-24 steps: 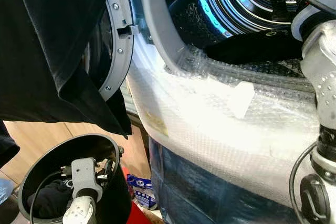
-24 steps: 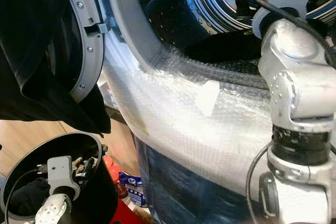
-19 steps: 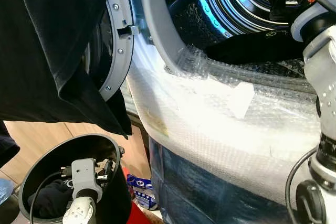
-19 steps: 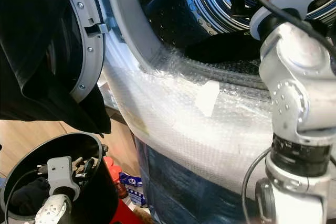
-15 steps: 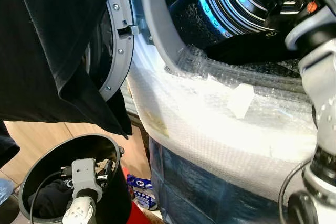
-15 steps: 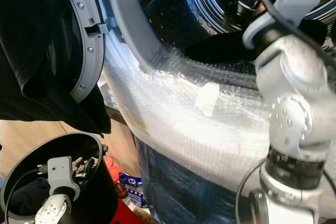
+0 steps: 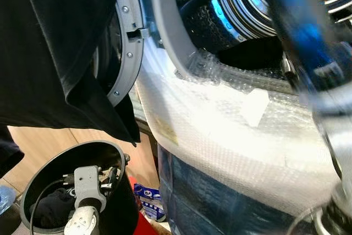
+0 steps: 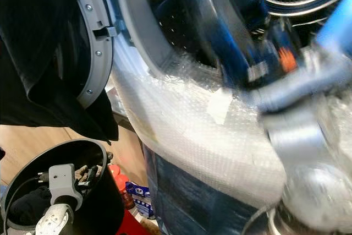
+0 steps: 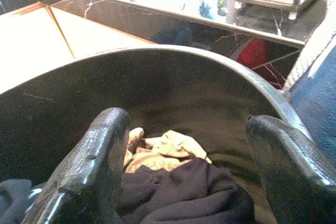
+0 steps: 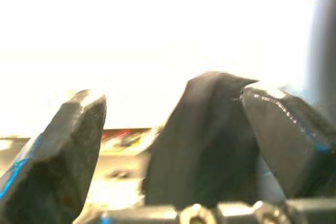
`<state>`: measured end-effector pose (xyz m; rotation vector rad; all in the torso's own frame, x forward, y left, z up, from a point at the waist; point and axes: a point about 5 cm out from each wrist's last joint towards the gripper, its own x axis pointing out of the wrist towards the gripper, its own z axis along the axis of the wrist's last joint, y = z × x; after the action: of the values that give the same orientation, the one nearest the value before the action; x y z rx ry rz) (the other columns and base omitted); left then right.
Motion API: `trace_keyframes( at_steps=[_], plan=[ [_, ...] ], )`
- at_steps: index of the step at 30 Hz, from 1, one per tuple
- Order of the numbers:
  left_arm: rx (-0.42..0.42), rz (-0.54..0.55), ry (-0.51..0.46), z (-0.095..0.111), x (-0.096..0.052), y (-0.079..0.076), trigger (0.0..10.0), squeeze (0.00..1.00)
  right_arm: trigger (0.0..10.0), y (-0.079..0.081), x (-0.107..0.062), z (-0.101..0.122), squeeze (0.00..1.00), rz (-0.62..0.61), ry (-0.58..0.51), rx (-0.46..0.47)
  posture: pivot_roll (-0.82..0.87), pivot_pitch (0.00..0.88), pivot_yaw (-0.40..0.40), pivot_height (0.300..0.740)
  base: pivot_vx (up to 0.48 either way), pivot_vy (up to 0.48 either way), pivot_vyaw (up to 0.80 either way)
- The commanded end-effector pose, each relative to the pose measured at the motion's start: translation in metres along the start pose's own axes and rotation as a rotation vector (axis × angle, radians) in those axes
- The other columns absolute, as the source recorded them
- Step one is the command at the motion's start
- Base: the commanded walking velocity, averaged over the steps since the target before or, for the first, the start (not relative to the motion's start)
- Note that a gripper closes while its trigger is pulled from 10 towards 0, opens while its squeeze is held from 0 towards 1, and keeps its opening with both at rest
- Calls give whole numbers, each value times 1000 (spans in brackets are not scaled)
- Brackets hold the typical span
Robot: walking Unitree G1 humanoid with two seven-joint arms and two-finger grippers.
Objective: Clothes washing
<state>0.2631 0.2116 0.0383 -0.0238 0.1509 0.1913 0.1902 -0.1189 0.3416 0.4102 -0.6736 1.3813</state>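
Note:
The washing machine's drum (image 7: 242, 4) stands open, and a dark garment (image 7: 258, 53) lies at its lower rim. A big black garment (image 7: 55, 42) hangs over the open door (image 7: 129, 48) on the left. My right arm (image 8: 308, 97) is a blur in front of the drum mouth. In its wrist view my right gripper (image 10: 168, 103) is open, with black cloth (image 10: 205, 140) beyond the fingers. My left gripper (image 9: 184, 145) hangs open inside a black bin (image 7: 118, 202), just above a dark garment (image 9: 178, 192) and a beige cloth (image 9: 163, 148).
Bubble wrap (image 7: 220, 119) covers the machine's front below the drum, with a blue cover (image 7: 220, 202) beneath it. A blue and white packet (image 7: 146, 196) and something red (image 7: 140, 224) lie on the floor by the bin. Wooden floor (image 7: 44, 141) shows at the left.
My right arm has swung fast out of the drum mouth, toward the left and the camera, and is now blurred. The left arm and the bin have stayed put.

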Motion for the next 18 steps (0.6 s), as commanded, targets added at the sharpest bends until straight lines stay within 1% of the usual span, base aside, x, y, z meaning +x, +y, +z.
trace_keyframes(
  at_steps=[1, 3, 4, 10, 11, 12, 13, 14, 15, 16, 17, 18],
  plan=[
    [14, -4, -16, 4, 2, 2, 10000, 0, 10000, 17, -4, -16, 1000, 96, 40, 105, -157, 0, 104, 740, 0, 0, 0],
    [13, -5, -17, 4, 2, 1, 10000, 0, 10000, 19, -8, -22, 1000, 89, 50, 148, -157, 0, 104, 740, 0, 0, 0],
    [12, -4, -19, 4, 2, 1, 10000, 0, 10000, 20, -13, -30, 1000, 83, 89, 178, -155, 0, 99, 740, 0, 0, 0],
    [12, -4, -19, 4, 2, 1, 10000, 0, 10000, 20, -13, -30, 1000, 83, 89, 178, -155, 0, 99, 740, 0, 0, 0],
    [11, -4, -19, 4, 2, 1, 10000, 0, 10000, 22, -16, -36, 1000, 80, 117, 200, -155, 0, 99, 740, 0, 0, 0],
    [5, 0, -19, 3, 1, 0, 10000, 0, 10000, 6, -53, -78, 1000, -78, 309, 264, -151, 0, 88, 740, 0, 0, 0],
    [1, 4, -18, 3, 0, 0, 10000, 0, 10000, 5, -90, -111, 1000, -173, 484, 326, -150, 0, 88, 740, 0, 0, 0],
    [-1, 6, -17, 2, 0, 0, 10000, 0, 10000, 11, -117, -129, 1000, -217, 607, 374, -147, 0, 87, 740, 0, 0, 0],
    [-4, 8, -18, 2, -1, -1, 10000, 0, 10000, 16, -141, -145, 1000, -274, 687, 427, -137, 0, 87, 740, 0, 0, 0],
    [-5, 9, -19, 2, -1, -1, 10000, 0, 10000, 18, -156, -153, 1000, -325, 710, 464, -135, 0, 87, 740, 0, 0, 0],
    [-5, 9, -19, 2, -1, -1, 10000, 0, 10000, 18, -156, -153, 1000, -325, 710, 464, -135, 0, 87, 740, 0, 0, 0],
    [-5, 11, -20, 2, -1, -1, 10000, 0, 10000, 21, -168, -160, 1000, -360, 729, 494, -135, 0, 87, 740, 0, 0, 0]
  ],
)
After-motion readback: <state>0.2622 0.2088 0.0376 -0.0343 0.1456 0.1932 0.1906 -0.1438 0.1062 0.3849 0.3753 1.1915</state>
